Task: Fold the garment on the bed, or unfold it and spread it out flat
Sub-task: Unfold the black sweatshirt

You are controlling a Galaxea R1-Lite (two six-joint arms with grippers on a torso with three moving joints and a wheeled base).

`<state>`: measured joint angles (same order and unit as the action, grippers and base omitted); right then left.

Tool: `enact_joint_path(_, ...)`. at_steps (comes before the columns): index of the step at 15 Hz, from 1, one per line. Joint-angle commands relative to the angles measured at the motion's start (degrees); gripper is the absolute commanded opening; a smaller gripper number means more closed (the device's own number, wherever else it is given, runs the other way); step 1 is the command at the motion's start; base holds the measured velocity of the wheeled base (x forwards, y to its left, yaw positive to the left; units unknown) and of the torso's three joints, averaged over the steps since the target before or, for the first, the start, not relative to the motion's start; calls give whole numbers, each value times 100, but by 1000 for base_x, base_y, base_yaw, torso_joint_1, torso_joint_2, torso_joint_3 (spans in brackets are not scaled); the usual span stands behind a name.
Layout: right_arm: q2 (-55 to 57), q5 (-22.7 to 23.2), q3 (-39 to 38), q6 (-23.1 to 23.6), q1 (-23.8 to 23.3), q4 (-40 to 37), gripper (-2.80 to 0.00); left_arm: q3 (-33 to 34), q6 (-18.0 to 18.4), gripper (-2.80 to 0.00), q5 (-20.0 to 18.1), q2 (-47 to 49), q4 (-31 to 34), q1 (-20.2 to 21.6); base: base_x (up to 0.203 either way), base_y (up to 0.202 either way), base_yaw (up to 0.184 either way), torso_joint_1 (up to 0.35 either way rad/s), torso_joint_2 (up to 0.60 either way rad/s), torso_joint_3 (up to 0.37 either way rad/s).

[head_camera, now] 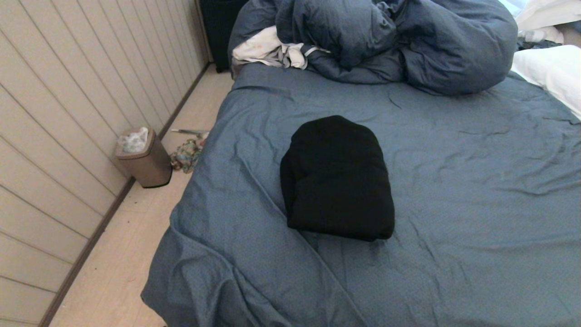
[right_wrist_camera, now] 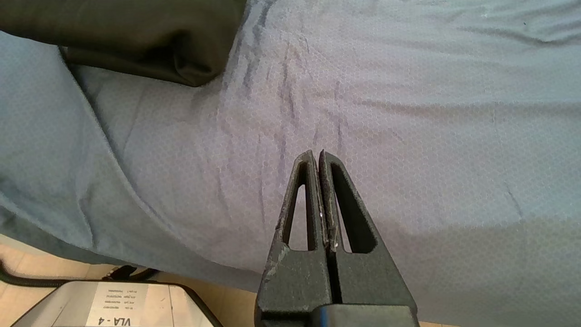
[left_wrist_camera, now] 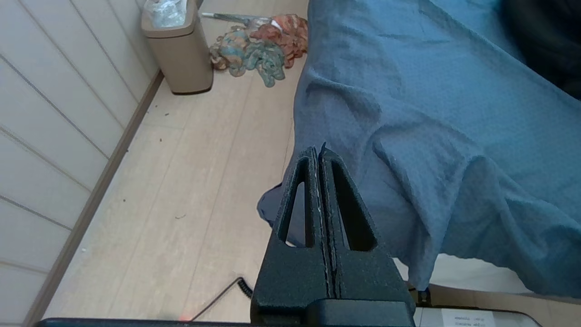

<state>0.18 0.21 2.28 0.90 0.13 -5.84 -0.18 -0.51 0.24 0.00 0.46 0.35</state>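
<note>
The black garment (head_camera: 337, 179) lies folded into a compact bundle on the middle of the bed (head_camera: 454, 190), which is covered by a wrinkled blue-grey sheet. One corner of the garment (right_wrist_camera: 136, 36) shows in the right wrist view, a dark edge of the garment (left_wrist_camera: 549, 41) in the left wrist view. Neither arm is in the head view. My left gripper (left_wrist_camera: 317, 152) is shut and empty, held low by the bed's near left corner over the floor. My right gripper (right_wrist_camera: 317, 155) is shut and empty above the sheet (right_wrist_camera: 408, 113) near the bed's front edge, short of the garment.
A puffy blue-grey duvet (head_camera: 399, 41) and a white and grey cloth (head_camera: 272, 50) are heaped at the head of the bed. White pillows (head_camera: 551, 72) lie at the far right. A beige bin (head_camera: 144, 159) and a coloured rag pile (head_camera: 186, 154) stand on the wooden floor along the panelled wall.
</note>
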Motion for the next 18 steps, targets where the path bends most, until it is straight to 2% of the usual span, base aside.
enact_joint_path(1, 8, -3, 9, 10, 4, -5, -280, 1, -2, -280, 2, 9, -2, 0, 0, 0, 0, 0, 0, 0)
enact_joint_path(8, 7, 6, 37, 59, 4, -31, -280, -7, 58, -280, 0, 0, 7, 9, 0, 0, 0, 0, 0, 0)
enact_joint_path(10, 17, 23, 106, 88, 13, -59, -280, -352, 43, -280, -30, 37, 23, 9, 0, 0, 0, 0, 0, 0)
enact_joint_path(12, 486, 155, 886, 81, 9, -199, -280, -1328, -15, -280, -54, 523, 137, 7, 0, 0, 0, 0, 0, 0)
enact_joint_path(14, 1630, 243, 2041, -10, 59, -394, -280, -2192, -141, -280, -143, 1688, 195, -8, 0, 0, 0, 0, 0, 0)
enact_joint_path(18, 4720, 334, 4243, -322, 237, -583, -280, -3895, -896, -280, -617, 4636, 269, -112, 0, 0, 0, 0, 0, 0)
